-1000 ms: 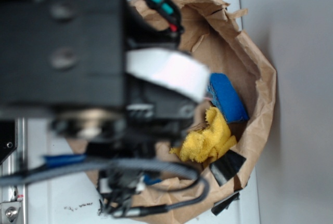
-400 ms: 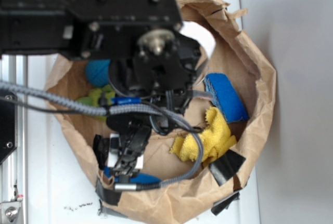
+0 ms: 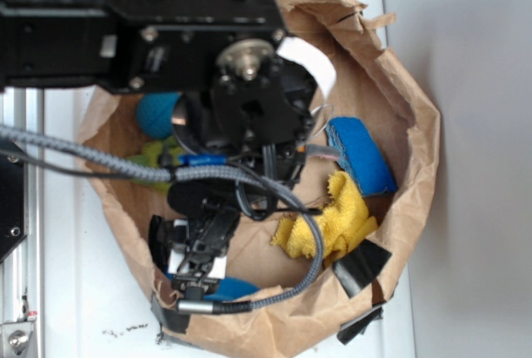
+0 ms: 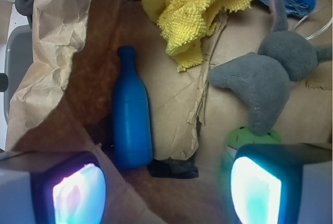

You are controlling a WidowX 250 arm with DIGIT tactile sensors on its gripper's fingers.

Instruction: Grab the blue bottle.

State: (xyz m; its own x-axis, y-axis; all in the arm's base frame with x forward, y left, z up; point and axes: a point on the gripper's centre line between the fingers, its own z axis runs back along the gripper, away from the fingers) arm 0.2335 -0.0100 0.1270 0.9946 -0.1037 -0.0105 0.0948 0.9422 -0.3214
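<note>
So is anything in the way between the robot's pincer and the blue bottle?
Nothing visible is. In the wrist view the smooth bright-blue plastic bottle lies bare on the brown paper, ahead of the open pincer and nearer its left finger. The yellow fuzzy cloth and grey plush toy lie off to the side, not touching it.

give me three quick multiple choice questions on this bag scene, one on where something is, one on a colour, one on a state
1. Where does the blue bottle lie?
A. beside the paper bag's wall
B. on the yellow cloth
C. under the grey plush

2. What colour is the crumpled cloth?
A. red
B. yellow
C. white

3. How is the claw?
A. shut on the bottle
B. shut on the plush
C. open, holding nothing

Answers:
1. A, the bottle lies flat along the bag's wall.
2. B, the cloth is bright yellow.
3. C, its two pads sit wide apart, the bottle just beyond them.
</note>
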